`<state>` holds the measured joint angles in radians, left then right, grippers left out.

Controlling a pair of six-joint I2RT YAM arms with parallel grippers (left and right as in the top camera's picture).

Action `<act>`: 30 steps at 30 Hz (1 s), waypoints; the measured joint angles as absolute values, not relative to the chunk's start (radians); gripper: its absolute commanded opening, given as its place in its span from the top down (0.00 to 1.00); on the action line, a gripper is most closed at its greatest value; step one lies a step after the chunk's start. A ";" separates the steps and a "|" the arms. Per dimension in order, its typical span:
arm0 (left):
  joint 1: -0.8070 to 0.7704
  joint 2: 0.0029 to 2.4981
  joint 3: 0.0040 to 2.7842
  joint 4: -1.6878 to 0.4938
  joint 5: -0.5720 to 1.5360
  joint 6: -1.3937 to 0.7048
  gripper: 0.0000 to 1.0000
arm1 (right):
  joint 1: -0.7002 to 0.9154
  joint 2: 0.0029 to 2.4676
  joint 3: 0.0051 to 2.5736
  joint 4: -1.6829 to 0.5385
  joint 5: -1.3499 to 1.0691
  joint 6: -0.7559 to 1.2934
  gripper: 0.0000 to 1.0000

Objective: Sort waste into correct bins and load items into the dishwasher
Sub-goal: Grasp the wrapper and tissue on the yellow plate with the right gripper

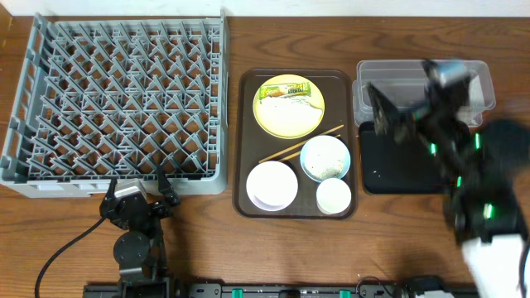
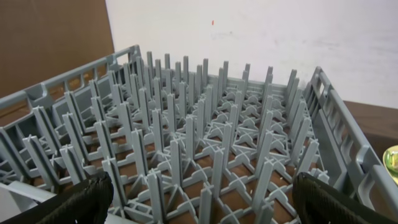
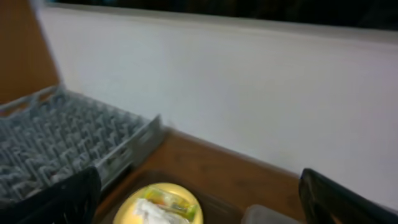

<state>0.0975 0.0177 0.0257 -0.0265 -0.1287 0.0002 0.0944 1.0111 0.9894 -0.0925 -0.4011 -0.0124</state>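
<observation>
We take the overhead view first, since it alone shows the whole bench (image 1: 248,33). On the bench we count one grey rack (image 1: 116,99) at the left and one brown tray (image 1: 243,141) in the middle. At the right is one clear tub (image 1: 383,71), with one black tray (image 1: 397,165) just in front of it.

On the brown tray we count:
- one yellow plate (image 1: 286,126);
- two bowls, one blue bowl (image 1: 325,153) and one white bowl (image 1: 272,185);
- one cup (image 1: 334,195);
- two chopsticks (image 1: 300,143), lying aslant between the plate and the bowls.

The plate carries one green-and-yellow wrapper (image 1: 286,89) and white tissue (image 1: 294,108). The blue bowl holds some pale matter, and we cannot tell what it is.

The bowls, cup, chopsticks and black tray appear in no other view. The left wrist view gives only the rack's upright pegs at close range, a white wall behind them and a sliver of the plate at the right edge. The right wrist view is blurred. It gives the rack at the left, the plate with wrapper and tissue at the bottom, and the wall.

The left arm (image 1: 132,244) sits at the bench's near edge, by the rack's front wall, and the left jaws are spread wide. The right arm (image 1: 460,178), blurred in the overhead view, stands above the tub and black tray, and the right jaws are also spread wide.
</observation>
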 measured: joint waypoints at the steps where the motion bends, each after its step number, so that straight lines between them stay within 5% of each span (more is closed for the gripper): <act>1: 0.097 0.018 0.026 -0.027 -0.128 0.000 0.07 | 0.094 1.074 1.058 -0.141 -0.423 -0.013 0.01; 16: 0.097 0.018 0.027 -0.027 -0.129 0.001 0.08 | 0.197 1.909 2.071 -1.058 -0.537 -0.123 0.01; 30: 0.097 0.018 0.027 -0.027 -0.129 0.000 0.08 | 0.358 2.190 2.131 -1.061 -0.406 -0.192 0.07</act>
